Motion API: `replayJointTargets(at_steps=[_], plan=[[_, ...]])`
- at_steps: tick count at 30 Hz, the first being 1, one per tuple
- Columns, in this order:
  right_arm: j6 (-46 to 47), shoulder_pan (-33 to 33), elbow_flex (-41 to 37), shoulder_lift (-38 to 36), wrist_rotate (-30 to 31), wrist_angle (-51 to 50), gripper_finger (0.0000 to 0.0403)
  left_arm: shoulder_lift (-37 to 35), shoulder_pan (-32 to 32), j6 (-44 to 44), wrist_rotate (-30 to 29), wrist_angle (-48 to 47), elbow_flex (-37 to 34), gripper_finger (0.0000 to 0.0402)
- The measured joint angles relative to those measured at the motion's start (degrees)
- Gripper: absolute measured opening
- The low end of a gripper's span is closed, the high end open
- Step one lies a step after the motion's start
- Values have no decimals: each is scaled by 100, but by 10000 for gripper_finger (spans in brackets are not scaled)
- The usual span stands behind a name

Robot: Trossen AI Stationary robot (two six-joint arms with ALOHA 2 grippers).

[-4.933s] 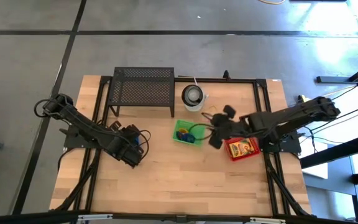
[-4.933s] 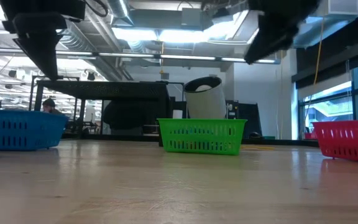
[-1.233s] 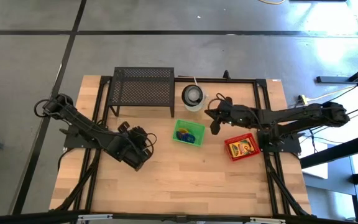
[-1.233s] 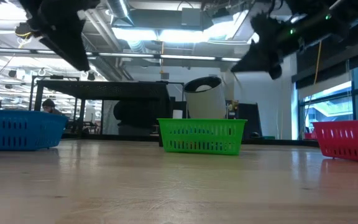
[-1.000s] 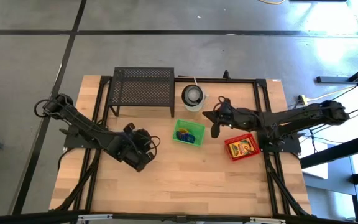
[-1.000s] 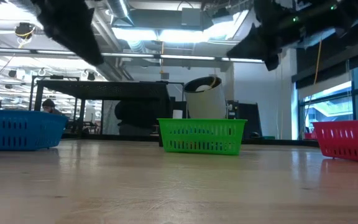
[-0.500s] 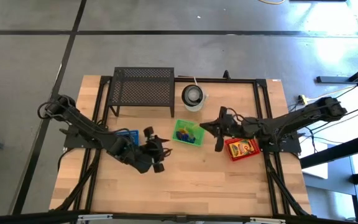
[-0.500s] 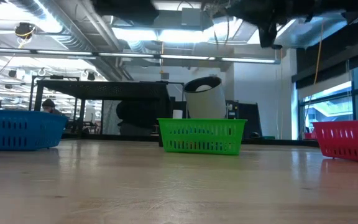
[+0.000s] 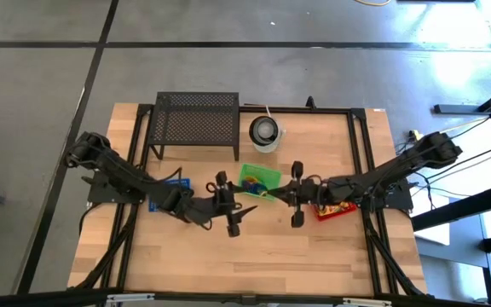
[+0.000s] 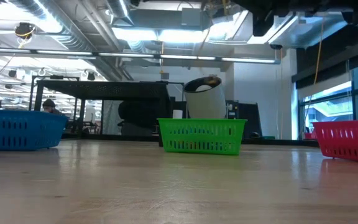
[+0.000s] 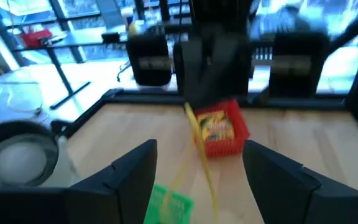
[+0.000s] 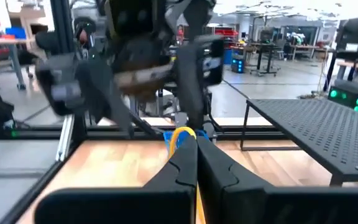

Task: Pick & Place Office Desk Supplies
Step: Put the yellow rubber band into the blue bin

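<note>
High view
- Right gripper (image 9: pixel 278 195): just beside the green basket (image 9: pixel 247 189), on its side nearest the red basket (image 9: pixel 324 211); fingers pinched on a yellow strip (image 9: pixel 266 194).
- Left gripper (image 9: pixel 239 207): just beside the green basket's opposite front corner, facing the right gripper.
- Key relation: the strip hangs down from the right gripper's fingertips, long axis roughly upright.

Low view
- Green basket (image 10: pixel 202 135): on the table, with the white cup (image 10: pixel 204 96) behind it. Neither gripper's fingers show.

Left wrist view
- Left gripper (image 11: pixel 199 147): fingers spread wide, holding nothing.
- Strip (image 11: pixel 202 155): hangs down from the right gripper's fingertips, not yet inside this gap.

Right wrist view
- Right gripper (image 12: pixel 196 142): fingers closed together, with the strip's (image 12: pixel 180 134) looped end protruding.
- Judgement: a handover appears to be set up; the free end hangs down.
</note>
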Motion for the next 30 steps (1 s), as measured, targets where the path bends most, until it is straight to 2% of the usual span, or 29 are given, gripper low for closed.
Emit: replayJointTargets(at_steps=[7,19,30], plan=[[-363,9,20,39,-17,64,0,-2,179,-21,671,286,0,233],[-462,9,20,39,-17,63,0,-2,301,-70,1257,266,0,233],[-591,9,20,39,-17,61,0,156,422,-42,1242,341,0,233]])
